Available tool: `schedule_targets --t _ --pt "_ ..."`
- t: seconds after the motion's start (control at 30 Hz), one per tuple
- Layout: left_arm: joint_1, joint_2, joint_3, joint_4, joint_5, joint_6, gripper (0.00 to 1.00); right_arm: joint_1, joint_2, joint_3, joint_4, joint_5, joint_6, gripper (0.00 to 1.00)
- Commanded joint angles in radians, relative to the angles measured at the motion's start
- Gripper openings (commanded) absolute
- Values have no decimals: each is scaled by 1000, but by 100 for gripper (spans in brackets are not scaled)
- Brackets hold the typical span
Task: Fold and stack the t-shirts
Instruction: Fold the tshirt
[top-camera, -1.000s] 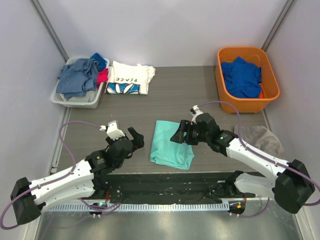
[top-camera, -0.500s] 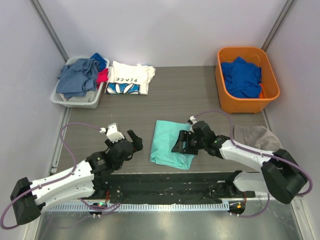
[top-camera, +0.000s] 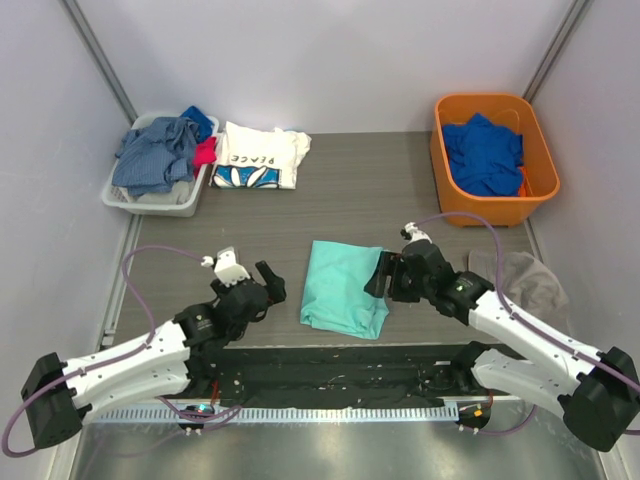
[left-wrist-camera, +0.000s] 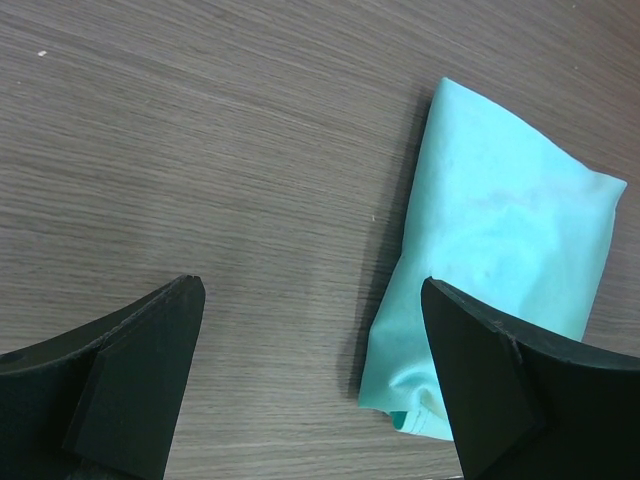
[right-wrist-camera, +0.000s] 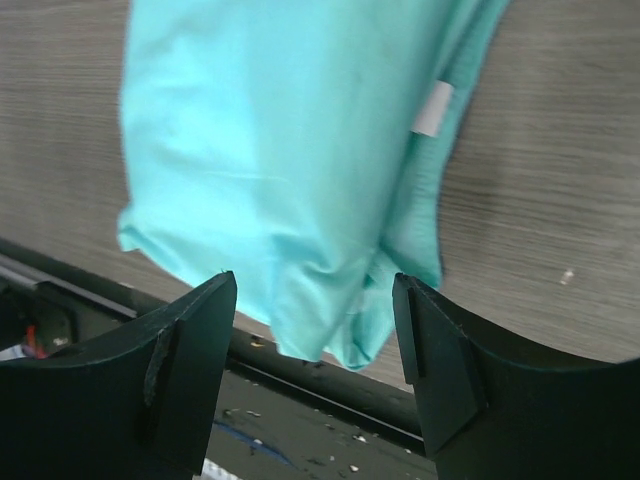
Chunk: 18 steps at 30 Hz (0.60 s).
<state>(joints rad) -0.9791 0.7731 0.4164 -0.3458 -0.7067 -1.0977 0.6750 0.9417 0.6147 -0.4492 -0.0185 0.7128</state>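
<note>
Wood-grain tabletop (top-camera: 350, 195) between left claw (top-camera: 271, 283) and edge of mint t-shirt (top-camera: 345, 288)

There are two t-shirts: one mint-teal t-shirt (top-camera: 345, 290) near the middle and one white t-shirt (top-camera: 258, 157) far on the left. There are two baskets: one grey basket (top-camera: 155, 209) far left and one orange basket (top-camera: 440, 165) far right. One blue garment (top-camera: 485, 155) lies in the orange basket. The grey basket holds a pile of clothes (top-camera: 155, 155), too mixed up to count. One grey cloth (top-camera: 522, 275) lies on the right. There are two robot arms: the left arm (top-camera: 130, 360) and the right arm (top-camera: 520, 325).
</note>
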Motion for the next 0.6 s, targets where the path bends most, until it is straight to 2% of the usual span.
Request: schedule_targets --t 0.0,0.23,0.43,0.5,0.57 --pt "3 46 35 80 9 47 96 3 -4 -55 -36 119 25 72" --pt "3 204 182 122 61 150 96 0 -60 -139 -20 184 76 72" --pt "3 238 182 156 87 145 96 -9 -102 -214 32 181 93 73" --pt "3 232 174 157 88 142 96 -15 -144 -240 73 173 108 79" --pt "3 219 163 156 88 139 96 -23 -176 -280 98 172 123 91"
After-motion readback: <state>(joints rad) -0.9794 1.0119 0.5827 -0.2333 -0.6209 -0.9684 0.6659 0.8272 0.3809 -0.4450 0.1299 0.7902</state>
